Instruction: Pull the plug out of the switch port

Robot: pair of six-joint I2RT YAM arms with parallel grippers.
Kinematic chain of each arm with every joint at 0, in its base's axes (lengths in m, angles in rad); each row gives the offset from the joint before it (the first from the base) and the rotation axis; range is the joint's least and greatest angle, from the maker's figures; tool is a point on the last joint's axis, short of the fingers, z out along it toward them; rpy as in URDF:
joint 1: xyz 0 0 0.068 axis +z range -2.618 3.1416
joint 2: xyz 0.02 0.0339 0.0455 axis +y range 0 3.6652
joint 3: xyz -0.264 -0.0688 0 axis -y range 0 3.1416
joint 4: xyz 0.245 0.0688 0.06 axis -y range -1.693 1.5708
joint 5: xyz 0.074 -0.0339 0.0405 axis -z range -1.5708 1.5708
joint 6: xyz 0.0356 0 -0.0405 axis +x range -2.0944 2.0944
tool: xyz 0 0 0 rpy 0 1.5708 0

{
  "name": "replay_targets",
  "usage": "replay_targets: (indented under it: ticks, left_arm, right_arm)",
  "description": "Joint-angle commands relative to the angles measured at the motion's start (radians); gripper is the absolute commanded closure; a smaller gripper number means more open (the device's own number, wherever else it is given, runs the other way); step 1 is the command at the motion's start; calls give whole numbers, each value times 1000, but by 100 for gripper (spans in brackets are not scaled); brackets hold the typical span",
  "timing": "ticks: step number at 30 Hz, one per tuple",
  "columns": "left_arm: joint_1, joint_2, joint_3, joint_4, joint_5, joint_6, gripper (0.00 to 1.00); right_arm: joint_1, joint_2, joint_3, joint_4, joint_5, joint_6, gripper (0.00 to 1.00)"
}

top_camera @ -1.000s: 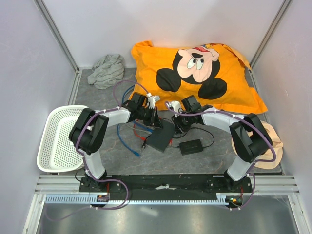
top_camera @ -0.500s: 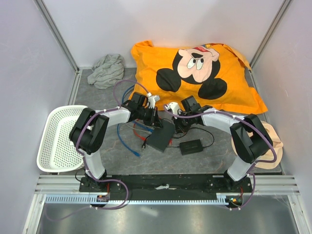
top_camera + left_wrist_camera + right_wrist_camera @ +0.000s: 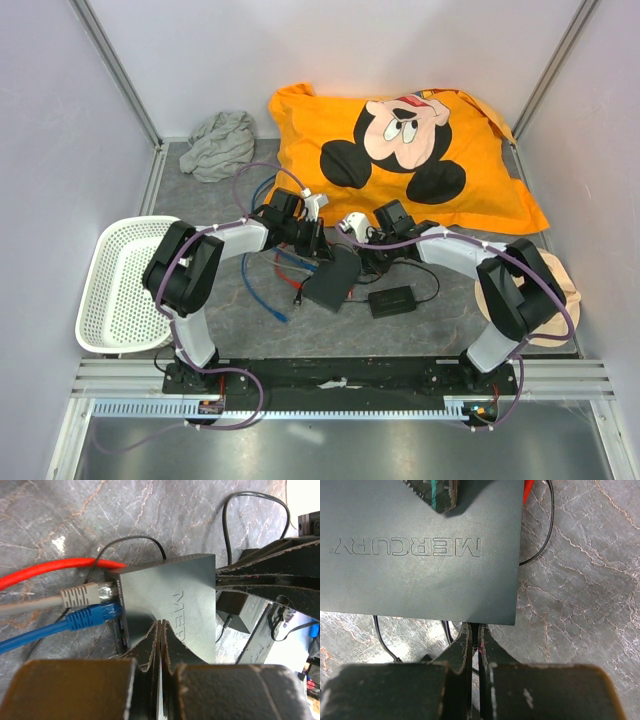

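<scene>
Both your tools are sitting pressed together at the switch (image 3: pixel 332 278): left tool (image 3: pixel 160 626) touching its top, right tool (image 3: pixel 474 628) at its edge; grey plug (image 3: pixel 87 594) and blue plug (image 3: pixel 96 615) sitting socketed.

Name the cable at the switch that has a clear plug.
The grey cable: its plug at the switch is see-through. In the left wrist view it lies between the red cable and the blue cable, whose plug is solid blue.
</scene>
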Motion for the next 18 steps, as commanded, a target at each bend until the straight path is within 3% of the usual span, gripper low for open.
replay_targets:
  ticks: [1,10,18]
  left_arm:
    - [-1,62,-20,-78,-169,45,98]
    - [-2,60,-23,-81,-180,54,98]
    - [-4,63,-23,-88,-195,57,99]
  right_arm:
    - [-9,-30,-24,-110,61,-38,100]
    - [-9,-39,-27,-116,84,-44,99]
    - [11,-116,-73,-102,390,126,99]
